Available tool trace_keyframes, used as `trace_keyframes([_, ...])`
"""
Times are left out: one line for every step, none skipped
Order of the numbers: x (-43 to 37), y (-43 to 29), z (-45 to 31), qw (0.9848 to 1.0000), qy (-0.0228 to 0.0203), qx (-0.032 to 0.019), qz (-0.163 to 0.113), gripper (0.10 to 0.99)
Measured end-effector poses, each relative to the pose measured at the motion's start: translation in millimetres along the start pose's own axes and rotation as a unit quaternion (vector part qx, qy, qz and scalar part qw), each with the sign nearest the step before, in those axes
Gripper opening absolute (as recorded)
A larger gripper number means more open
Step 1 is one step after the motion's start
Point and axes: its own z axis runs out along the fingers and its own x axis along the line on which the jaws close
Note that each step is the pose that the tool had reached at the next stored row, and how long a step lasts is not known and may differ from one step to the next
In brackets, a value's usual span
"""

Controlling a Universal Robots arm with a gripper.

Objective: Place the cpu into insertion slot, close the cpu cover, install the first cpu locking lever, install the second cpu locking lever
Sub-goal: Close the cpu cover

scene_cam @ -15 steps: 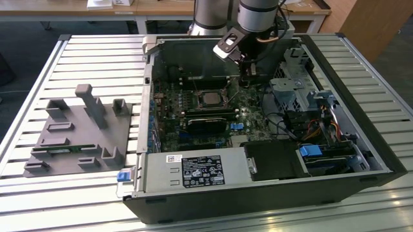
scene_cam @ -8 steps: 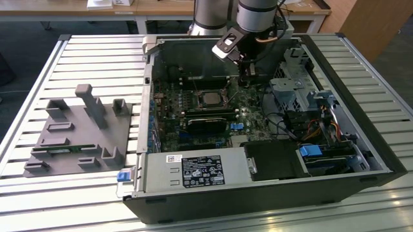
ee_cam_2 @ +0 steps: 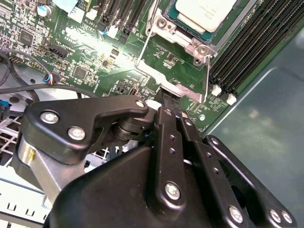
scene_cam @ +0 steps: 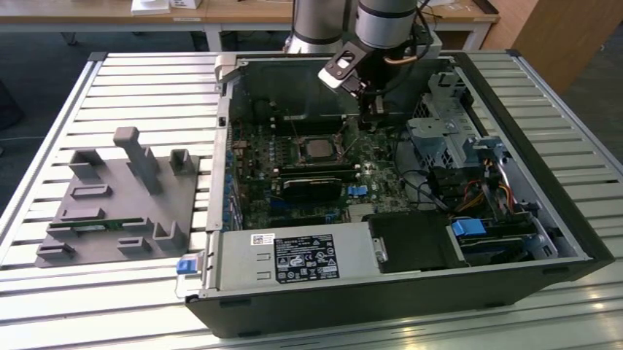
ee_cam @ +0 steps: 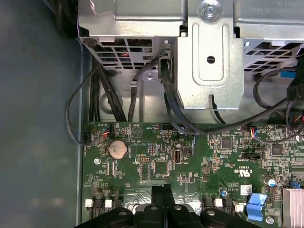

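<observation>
The cpu [scene_cam: 316,148] [ee_cam_2: 204,14] lies silver face up in the insertion slot [scene_cam: 296,150] [ee_cam_2: 164,23] on the green motherboard. The cpu cover [ee_cam_2: 173,78] is swung open, away from the slot, and green board shows through its cut-out. My gripper [scene_cam: 370,115] [ee_cam_2: 166,97] [ee_cam: 161,190] reaches down into the case on the exterior view's right of the slot. Its black fingers are closed together at the cover's free edge. A thin wire locking lever [ee_cam_2: 145,40] stands raised beside the slot.
Long black memory slots [ee_cam_2: 247,52] run beside the slot. A silver drive cage [ee_cam: 209,57] with black cables [ee_cam: 109,95] lies close to the gripper. In the exterior view the case wall [scene_cam: 224,117] rises left of the board and a grey fixture [scene_cam: 117,197] sits outside it.
</observation>
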Motion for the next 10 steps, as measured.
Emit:
trace_keyframes([0.0, -0.2, 0.0, 1.0000, 0.0000, 0.0000, 0.000, 0.106])
trace_keyframes([0.0, -0.5, 0.0, 1.0000, 0.0000, 0.0000, 0.000, 0.106])
trace_keyframes([0.0, -0.8, 0.0, 1.0000, 0.0000, 0.0000, 0.000, 0.106])
trace_keyframes([0.0, -1.3, -0.1, 1.0000, 0.0000, 0.0000, 0.000, 0.106])
trace_keyframes([0.0, -1.7, -0.1, 1.0000, 0.0000, 0.0000, 0.000, 0.106])
trace_keyframes([0.0, -2.2, -0.1, 1.0000, 0.0000, 0.0000, 0.000, 0.106])
trace_keyframes([0.0, -2.6, -0.1, 1.0000, 0.0000, 0.0000, 0.000, 0.106])
trace_keyframes([0.0, -3.0, -0.1, 1.0000, 0.0000, 0.0000, 0.000, 0.106])
trace_keyframes([0.0, -3.5, -0.1, 1.0000, 0.0000, 0.0000, 0.000, 0.106])
trace_keyframes([0.0, -3.9, -0.2, 1.0000, 0.0000, 0.0000, 0.000, 0.106])
